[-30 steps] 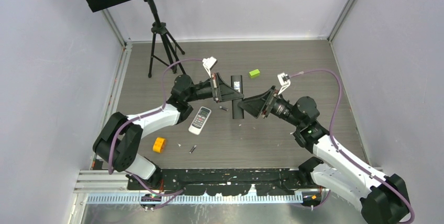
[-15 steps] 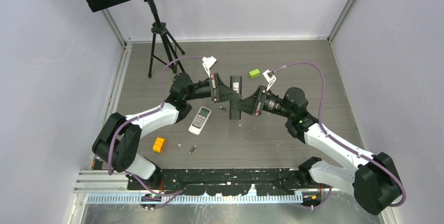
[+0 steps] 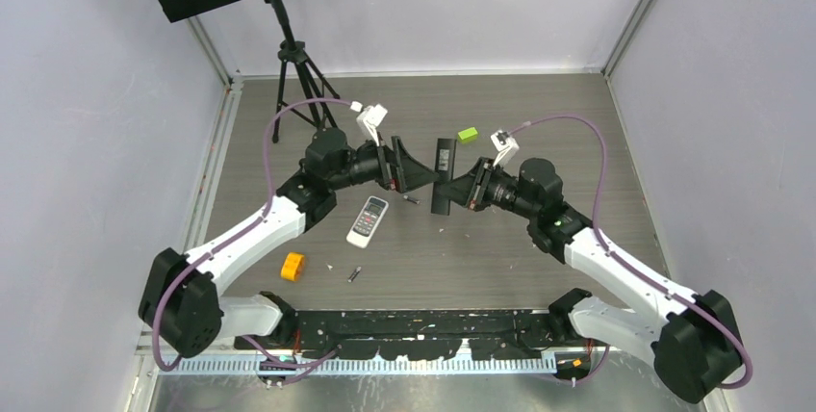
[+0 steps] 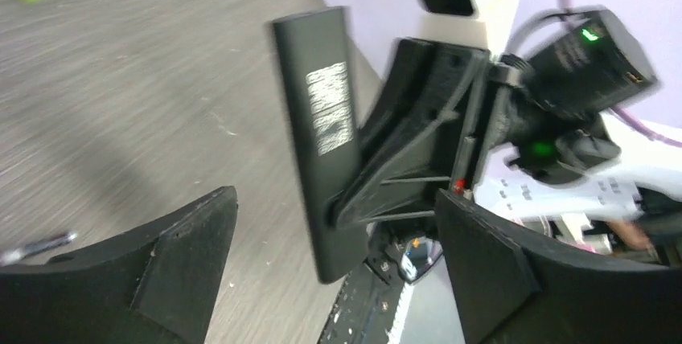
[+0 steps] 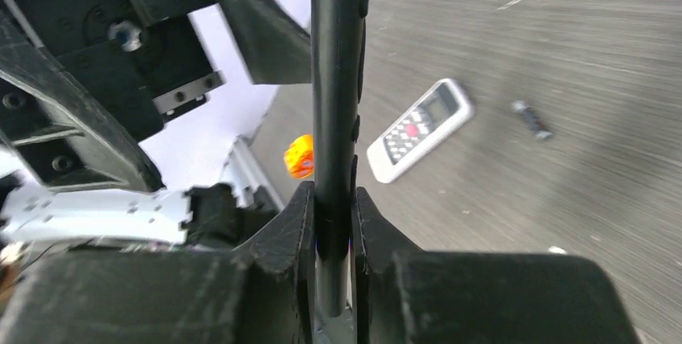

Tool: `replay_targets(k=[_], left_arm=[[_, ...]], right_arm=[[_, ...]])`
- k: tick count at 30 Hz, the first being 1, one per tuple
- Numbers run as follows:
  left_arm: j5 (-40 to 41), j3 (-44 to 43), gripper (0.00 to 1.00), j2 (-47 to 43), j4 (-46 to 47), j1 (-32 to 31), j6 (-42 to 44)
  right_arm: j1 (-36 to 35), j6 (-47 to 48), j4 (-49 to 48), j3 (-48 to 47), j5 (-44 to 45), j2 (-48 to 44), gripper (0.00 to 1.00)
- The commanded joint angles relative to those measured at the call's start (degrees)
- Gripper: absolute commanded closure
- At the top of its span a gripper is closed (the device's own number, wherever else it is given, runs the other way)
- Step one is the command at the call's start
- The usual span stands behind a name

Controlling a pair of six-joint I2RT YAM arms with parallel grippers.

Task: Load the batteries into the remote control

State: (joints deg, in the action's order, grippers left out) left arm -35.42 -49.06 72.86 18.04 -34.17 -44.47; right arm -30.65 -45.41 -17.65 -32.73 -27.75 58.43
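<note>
A black remote control (image 3: 443, 173) hangs above the table, label side toward the left arm. My right gripper (image 3: 454, 191) is shut on its lower end; in the right wrist view the remote (image 5: 336, 79) stands edge-on, with the gripper (image 5: 334, 231) clamped on it. My left gripper (image 3: 423, 178) is open just left of the remote, not touching it. The left wrist view shows the remote (image 4: 322, 135) beyond the open gripper (image 4: 338, 272). A white remote control (image 3: 367, 220) lies on the table. One dark battery (image 3: 412, 200) lies beside it, another battery (image 3: 354, 273) nearer the front.
An orange block (image 3: 293, 265) sits at the front left and a lime-green block (image 3: 468, 134) behind the black remote. A tripod (image 3: 293, 85) with a perforated black board stands at the back left. Walls enclose the table on three sides.
The left gripper has opened, let go of the black remote and drawn back to the left. The right gripper has closed on the remote and now holds it alone, tilted more upright.
</note>
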Motion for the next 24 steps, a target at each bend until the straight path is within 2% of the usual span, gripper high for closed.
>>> replay_targets(k=[1,6,9,11,17,24], left_arm=[[17.4,-2.8,0.01,-3.1,-20.1,0.4,13.7],[36.4,-1.6,0.0,-3.9,-30.7,0.4,16.5],[42.1,0.0,0.0,-3.0,-33.9,0.5,15.3],[43.8,0.7,0.0,-1.8,-35.6,0.5,15.0],[47.0,-1.4,0.01,6.4,-43.3,0.5,14.6],[48.2,-1.3,0.01,12.5,-45.5,0.4,12.9]], right_arm=[[0.2,11.1,19.7,-6.6,18.8,-4.2,1.0],[0.4,17.5,39.8,-14.6,46.8,1.7,1.0],[0.5,17.9,47.1,-18.9,59.6,7.2,1.0],[0.9,17.8,50.2,-20.9,65.1,10.1,1.0],[6.0,17.6,55.1,-22.1,73.7,20.0,1.0],[7.5,17.1,58.9,-25.6,76.0,33.1,1.0]])
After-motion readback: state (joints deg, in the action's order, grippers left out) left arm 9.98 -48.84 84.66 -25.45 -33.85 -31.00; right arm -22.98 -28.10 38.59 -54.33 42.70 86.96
